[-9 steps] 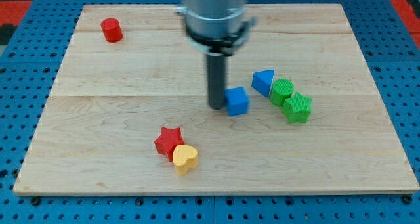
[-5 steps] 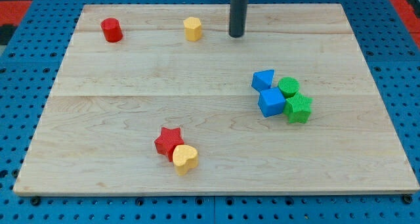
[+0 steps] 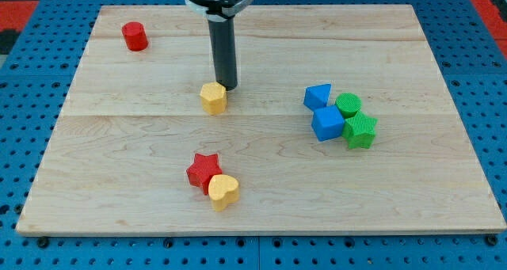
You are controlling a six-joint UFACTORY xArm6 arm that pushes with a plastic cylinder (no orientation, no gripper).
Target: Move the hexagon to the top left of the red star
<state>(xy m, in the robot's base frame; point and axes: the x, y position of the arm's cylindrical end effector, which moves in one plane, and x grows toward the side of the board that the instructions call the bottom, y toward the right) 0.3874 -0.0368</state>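
The yellow hexagon (image 3: 213, 98) lies on the wooden board, left of centre. My tip (image 3: 226, 87) stands right against its upper right side. The red star (image 3: 203, 170) lies lower down, near the view's bottom, well below the hexagon. A yellow heart (image 3: 223, 191) touches the star's lower right side.
A red cylinder (image 3: 135, 36) stands at the top left. At the right sits a cluster: a blue triangle block (image 3: 318, 96), a blue cube (image 3: 327, 122), a green cylinder (image 3: 348, 105) and a green star (image 3: 360, 130). The board's edge (image 3: 261, 229) borders a blue pegboard.
The yellow hexagon has moved from near the top edge down and slightly left to left of centre. My tip has moved down and left with it.
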